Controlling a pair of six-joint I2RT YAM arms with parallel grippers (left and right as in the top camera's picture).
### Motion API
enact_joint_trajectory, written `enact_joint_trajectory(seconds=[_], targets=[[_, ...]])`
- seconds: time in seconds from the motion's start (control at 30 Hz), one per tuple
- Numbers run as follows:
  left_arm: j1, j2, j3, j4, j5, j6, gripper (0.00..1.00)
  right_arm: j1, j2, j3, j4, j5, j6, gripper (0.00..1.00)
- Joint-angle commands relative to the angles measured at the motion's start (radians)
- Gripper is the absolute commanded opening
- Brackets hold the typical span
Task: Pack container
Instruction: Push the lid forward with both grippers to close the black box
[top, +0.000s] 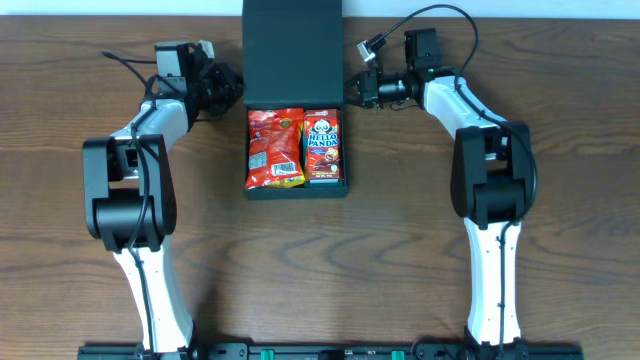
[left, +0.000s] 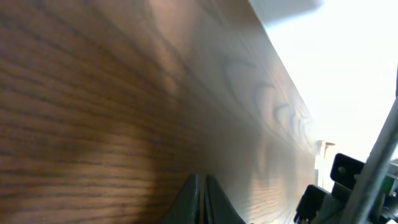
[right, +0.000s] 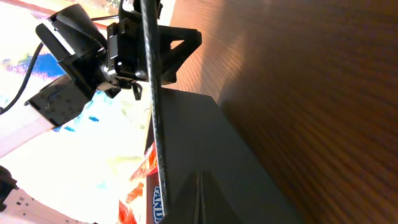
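The dark teal-black container (top: 296, 191) sits at the table's middle with its lid (top: 292, 50) open toward the back. Inside lie a red snack bag (top: 275, 148) on the left and a Hello Panda box (top: 322, 145) on the right. My left gripper (top: 234, 91) is shut and empty, just off the container's left back corner; its shut fingers (left: 203, 202) hover over wood. My right gripper (top: 352, 91) is shut and empty at the container's right back corner; its fingers (right: 199, 196) are at the open lid's right edge, with the Hello Panda box (right: 155, 208) beside it.
The wooden table (top: 560, 150) surrounds the container. The left arm's camera and cable (right: 93, 56) show beyond the container in the right wrist view. The arm bases stand at the front edge.
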Motion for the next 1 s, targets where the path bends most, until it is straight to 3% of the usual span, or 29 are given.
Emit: enact_joint_trajectory(seconds=[0.0, 0.47, 0.97], targets=[[0.007, 0.014, 0.004, 0.029, 0.071, 0.011, 0.06, -0.003, -0.004, 0.0, 0.036, -0.101, -0.037, 0.01], [0.038, 0.013, 0.004, 0.139, 0.151, -0.016, 0.06, -0.018, -0.004, 0.0, 0.289, -0.191, 0.059, 0.01], [0.049, 0.013, 0.005, 0.283, 0.368, -0.073, 0.06, -0.018, -0.004, 0.0, 0.51, -0.288, 0.241, 0.01]])
